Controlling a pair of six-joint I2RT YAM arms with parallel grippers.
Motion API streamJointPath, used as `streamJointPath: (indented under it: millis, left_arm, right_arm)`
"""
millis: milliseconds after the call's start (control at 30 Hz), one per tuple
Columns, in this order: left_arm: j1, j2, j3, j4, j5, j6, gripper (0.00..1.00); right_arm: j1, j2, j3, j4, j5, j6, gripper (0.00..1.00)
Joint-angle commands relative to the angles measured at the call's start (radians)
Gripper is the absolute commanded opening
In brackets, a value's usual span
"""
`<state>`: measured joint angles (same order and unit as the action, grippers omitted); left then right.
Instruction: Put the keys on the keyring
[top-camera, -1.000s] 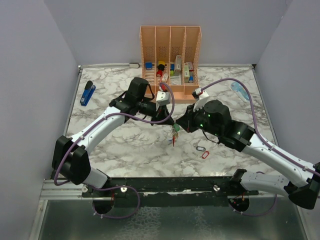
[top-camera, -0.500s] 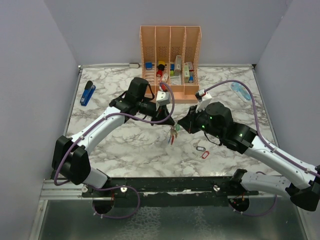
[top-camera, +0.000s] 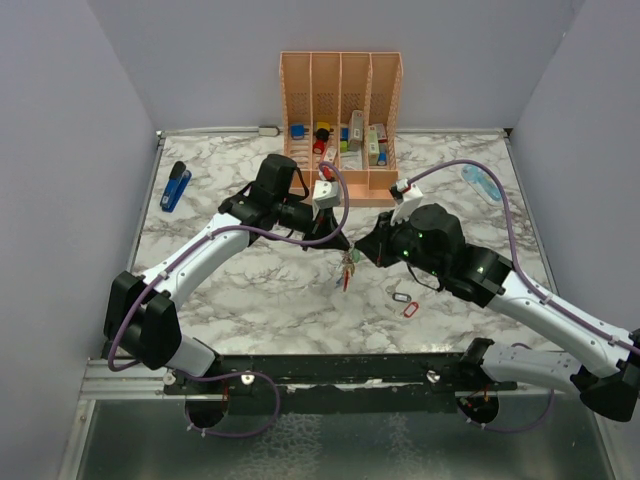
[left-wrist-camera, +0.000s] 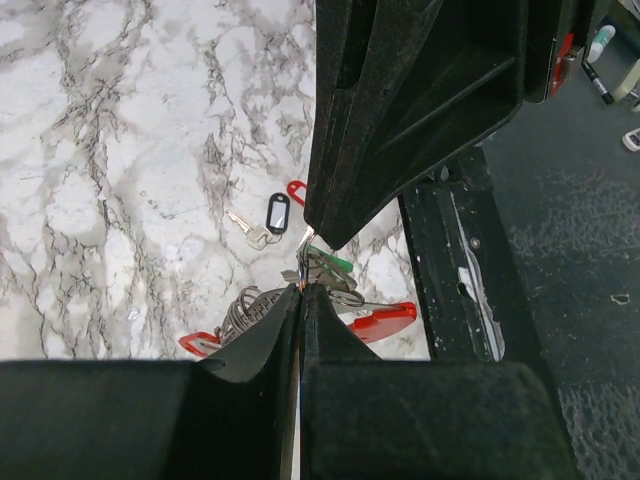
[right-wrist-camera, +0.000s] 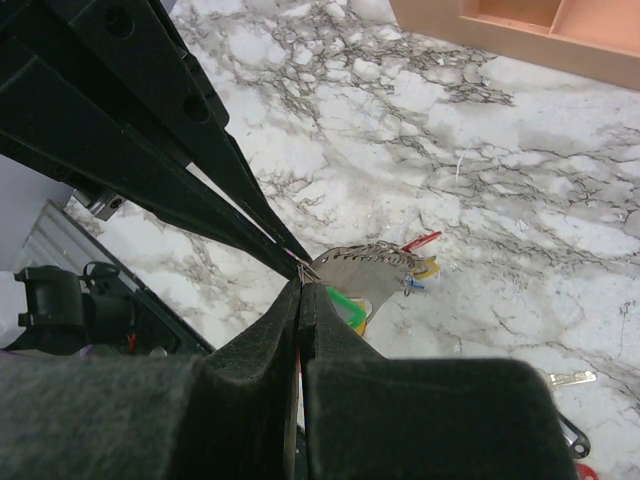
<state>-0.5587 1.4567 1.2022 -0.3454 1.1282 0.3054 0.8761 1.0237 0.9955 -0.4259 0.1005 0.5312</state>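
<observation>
Above the middle of the table my left gripper (top-camera: 344, 245) and right gripper (top-camera: 357, 250) meet tip to tip, both shut. A bunch hangs just below them: the keyring (left-wrist-camera: 385, 322), silver metal, and keys with red, green (left-wrist-camera: 338, 263) and yellow (right-wrist-camera: 428, 268) tags. The left gripper (left-wrist-camera: 301, 290) pinches the top of this bunch. The right gripper (right-wrist-camera: 300, 285) pinches a thin silver wire loop (left-wrist-camera: 303, 245) joined to it. A loose silver key (left-wrist-camera: 246, 229) with a black tag (top-camera: 402, 297) lies on the marble beside a small red loop (top-camera: 410, 310).
A peach slotted organizer (top-camera: 340, 62) with small items stands at the back centre. A blue stapler (top-camera: 175, 186) lies at the far left and a light-blue object (top-camera: 480, 182) at the far right. The black base rail (top-camera: 340, 368) runs along the near edge.
The right arm has shifted slightly and the hanging bunch has swung a little to the left. Both grippers stay shut at the same meeting point.
</observation>
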Motion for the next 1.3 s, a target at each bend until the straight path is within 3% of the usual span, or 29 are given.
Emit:
streamJointPath:
  millis: [0, 567, 1267]
  left_arm:
    - [-0.008, -0.034, 0.031, 0.029, 0.036, -0.027, 0.0]
    - [-0.012, -0.027, 0.054, 0.035, 0.048, -0.06, 0.0]
    - [-0.023, -0.019, 0.069, 0.075, 0.074, -0.111, 0.0]
  right_arm:
    - [0.003, 0.006, -0.003, 0.009, 0.03, 0.016, 0.01]
    - [0.003, -0.058, -0.04, -0.065, 0.073, 0.089, 0.01]
    - [0.003, -0.025, -0.066, -0.007, -0.044, 0.113, 0.01]
